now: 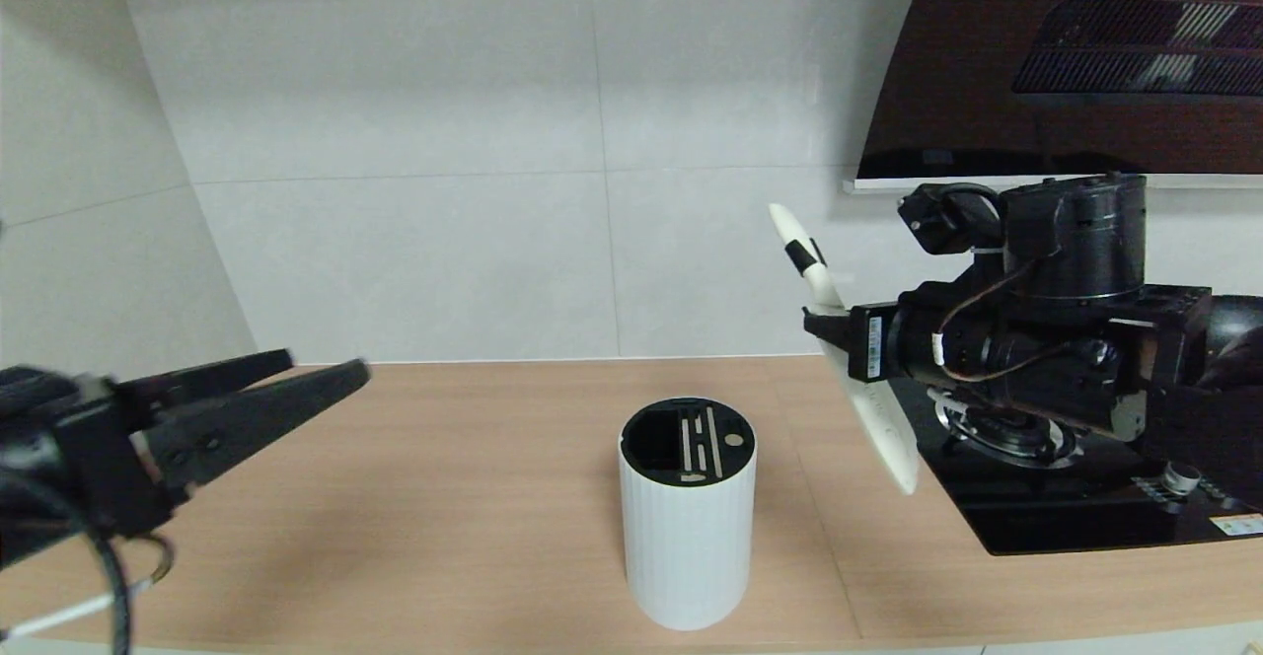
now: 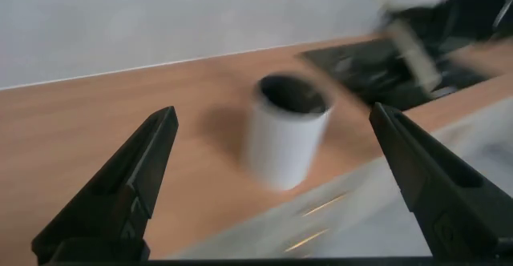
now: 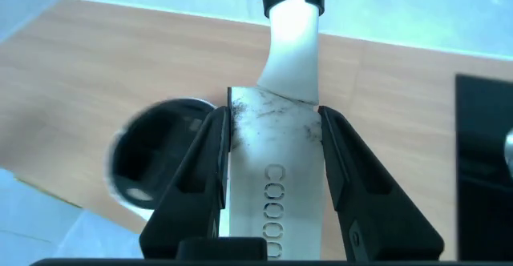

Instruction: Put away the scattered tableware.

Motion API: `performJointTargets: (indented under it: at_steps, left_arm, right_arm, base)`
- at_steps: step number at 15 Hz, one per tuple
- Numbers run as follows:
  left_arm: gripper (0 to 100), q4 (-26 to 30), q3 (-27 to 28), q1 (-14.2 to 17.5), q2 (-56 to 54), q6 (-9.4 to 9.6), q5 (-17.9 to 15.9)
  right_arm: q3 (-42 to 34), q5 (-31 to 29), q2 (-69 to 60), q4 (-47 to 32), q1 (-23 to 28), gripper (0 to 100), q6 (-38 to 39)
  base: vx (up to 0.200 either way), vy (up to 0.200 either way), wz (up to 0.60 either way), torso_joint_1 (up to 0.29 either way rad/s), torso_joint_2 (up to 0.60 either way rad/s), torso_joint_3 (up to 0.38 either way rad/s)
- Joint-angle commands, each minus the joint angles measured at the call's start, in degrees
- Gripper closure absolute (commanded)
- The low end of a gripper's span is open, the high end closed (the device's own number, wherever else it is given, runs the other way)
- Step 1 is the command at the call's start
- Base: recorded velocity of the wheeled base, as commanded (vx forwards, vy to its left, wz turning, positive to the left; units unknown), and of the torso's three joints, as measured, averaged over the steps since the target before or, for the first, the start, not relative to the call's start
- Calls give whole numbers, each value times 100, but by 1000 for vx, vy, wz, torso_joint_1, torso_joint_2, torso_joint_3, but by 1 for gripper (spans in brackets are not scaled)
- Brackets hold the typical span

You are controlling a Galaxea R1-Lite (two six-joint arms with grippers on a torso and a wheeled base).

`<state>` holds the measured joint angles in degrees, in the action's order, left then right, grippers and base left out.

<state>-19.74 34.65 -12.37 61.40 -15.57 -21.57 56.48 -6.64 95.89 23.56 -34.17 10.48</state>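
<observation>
Left arm comes in low over the counter's (image 1: 474, 458) left end. Left gripper (image 1: 331, 364) held level, fingers spread wide, pointing toward the middle. Right arm reaches in from the right end, raised off the surface — right gripper (image 1: 821, 326) clamped on a white knife (image 1: 878, 418), blade slanting down.

A black cooktop (image 1: 1066, 512) sits sunk into the right end of a pale wooden counter (image 1: 444, 497), with a gas burner (image 1: 1006, 430) towards the back and a silver knob (image 1: 1181, 478) nearer the front edge. A dark range hood (image 1: 1085, 63) hangs above, against a glossy white tiled wall (image 1: 395, 142).
</observation>
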Motion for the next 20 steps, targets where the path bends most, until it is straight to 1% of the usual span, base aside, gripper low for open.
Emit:
performJointTargets:
  at_steps: [1,2,3,4,5,6,7,8,10,12,15,17,20]
  left_arm:
    - [0,-1243,376,-951,2025,-922,47]
    - [0,-1463,350,-1197,2200,-1185,126]
    - [0,-1700,341,-1426,2341,-1519,197]
    - [0,-1920,332,-1593,2420,-1853,214]
    - [0,-2157,324,-1681,2490,-2170,214]
    - [0,-2333,306,-1760,2517,-2390,205]
    - [0,-2430,288,-1804,2543,-2486,205]
    - [0,-2544,253,-1892,2587,-2557,205]
    - [0,-2579,227,-1979,2596,-2557,223]
    - [0,-2632,209,-1988,2596,-2548,240]
    - [0,-2693,253,-2129,2701,-2539,495]
    - [0,-2895,253,-2269,2842,-2530,750]
    - [0,-2983,253,-2305,2860,-2530,812]
  right_arm:
    - [-49,-215,-185,17,-556,100,191]
    - [-49,-258,-185,25,-784,100,419]
    - [-58,-276,-176,25,-1048,100,578]
    - [-58,-311,-176,25,-1259,100,674]
    - [-58,-417,-167,43,-1435,100,745]
    - [-58,-531,-150,52,-1584,100,753]
    - [-58,-592,-141,52,-1663,100,753]
    - [-67,-636,-106,52,-1777,100,771]
    - [-67,-628,-44,61,-1883,100,876]
    - [-67,-636,9,122,-1962,100,938]
    - [-67,-636,44,148,-2006,100,947]
    - [-76,-628,61,148,-2182,100,982]
    - [-76,-619,149,245,-2331,100,1096]
  base:
    - [0,0,0,0,0,0]
    - [0,0,0,0,0,0]
    - [0,0,0,0,0,0]
    - [0,0,0,0,0,0]
    - [0,0,0,0,0,0]
    - [0,0,0,0,0,0]
    - [0,0,0,0,0,0]
    - [0,0,0,0,0,0]
    - [0,0,0,0,0,0]
    - [0,0,0,0,0,0]
    - [0,0,0,0,0,0]
    - [0,0,0,0,0,0]
    - [0,0,0,0,0,0]
